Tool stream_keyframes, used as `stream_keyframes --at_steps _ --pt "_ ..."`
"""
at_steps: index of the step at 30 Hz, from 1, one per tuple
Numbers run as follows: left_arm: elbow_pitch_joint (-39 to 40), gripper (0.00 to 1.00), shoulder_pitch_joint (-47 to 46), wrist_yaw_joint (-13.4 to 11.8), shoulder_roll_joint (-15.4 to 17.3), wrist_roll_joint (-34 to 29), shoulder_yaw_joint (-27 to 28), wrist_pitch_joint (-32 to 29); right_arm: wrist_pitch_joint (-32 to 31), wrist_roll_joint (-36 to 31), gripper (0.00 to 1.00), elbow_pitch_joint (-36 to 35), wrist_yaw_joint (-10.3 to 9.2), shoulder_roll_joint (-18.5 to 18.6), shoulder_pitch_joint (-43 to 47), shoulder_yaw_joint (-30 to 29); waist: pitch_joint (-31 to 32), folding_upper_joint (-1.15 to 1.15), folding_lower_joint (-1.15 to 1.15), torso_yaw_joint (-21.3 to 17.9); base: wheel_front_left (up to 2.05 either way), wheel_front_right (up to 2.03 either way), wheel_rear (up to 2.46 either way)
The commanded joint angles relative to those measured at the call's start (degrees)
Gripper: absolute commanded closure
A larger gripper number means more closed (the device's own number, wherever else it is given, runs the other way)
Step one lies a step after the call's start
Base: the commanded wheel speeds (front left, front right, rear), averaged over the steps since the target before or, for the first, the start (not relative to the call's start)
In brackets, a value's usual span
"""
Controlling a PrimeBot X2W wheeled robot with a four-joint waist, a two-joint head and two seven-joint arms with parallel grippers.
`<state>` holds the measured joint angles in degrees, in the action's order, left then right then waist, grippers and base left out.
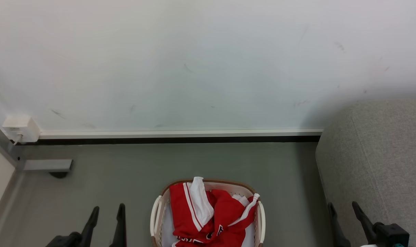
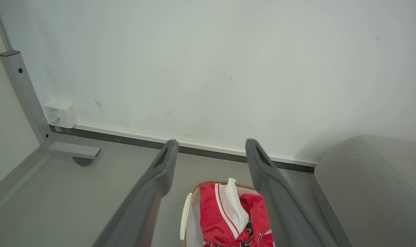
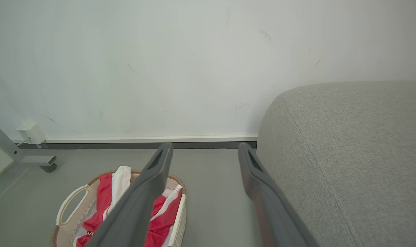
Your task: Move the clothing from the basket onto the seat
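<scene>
Two claws hang empty, fingers apart: the left claw (image 1: 108, 206) beside the basket (image 1: 155, 212), the right claw (image 1: 343, 203) near the sofa (image 1: 382, 154). The red clothing (image 1: 208, 212) lies bunched inside the basket on the floor (image 1: 125, 171).

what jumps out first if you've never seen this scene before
The bright red clothing with white stripes, heaped in the cream basket on the grey floor at bottom centre of the head view, grabs the eye first. Next is the big light grey seat at the right, against the white wall. The open left gripper and right gripper flank the basket, holding nothing.
</scene>
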<state>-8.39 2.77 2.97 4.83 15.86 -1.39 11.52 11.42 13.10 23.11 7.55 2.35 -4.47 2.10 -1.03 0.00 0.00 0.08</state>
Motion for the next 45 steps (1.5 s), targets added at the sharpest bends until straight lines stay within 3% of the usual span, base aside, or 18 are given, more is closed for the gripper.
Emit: stream_keyframes --at_steps 1,32,45 --pt "0.0 0.00 0.4 0.0 0.5 -1.5 0.0 0.4 0.5 -1.4 0.00 0.1 -0.09 0.6 -0.4 0.2 -0.1 0.00 0.00 0.0 0.00 0.00 0.00" --pt "-3.4 0.00 1.3 4.1 -1.6 -10.8 3.0 3.7 3.9 -11.9 0.00 1.7 -0.12 0.8 -0.9 0.0 -0.9 0.00 0.00 -1.2 0.00 0.00 0.00" --pt "-3.8 0.00 0.3 4.5 -1.8 -9.6 3.3 3.7 3.8 -11.4 0.00 1.3 -0.12 0.7 -1.3 0.1 -2.1 0.00 0.00 -1.9 0.00 0.00 0.00"
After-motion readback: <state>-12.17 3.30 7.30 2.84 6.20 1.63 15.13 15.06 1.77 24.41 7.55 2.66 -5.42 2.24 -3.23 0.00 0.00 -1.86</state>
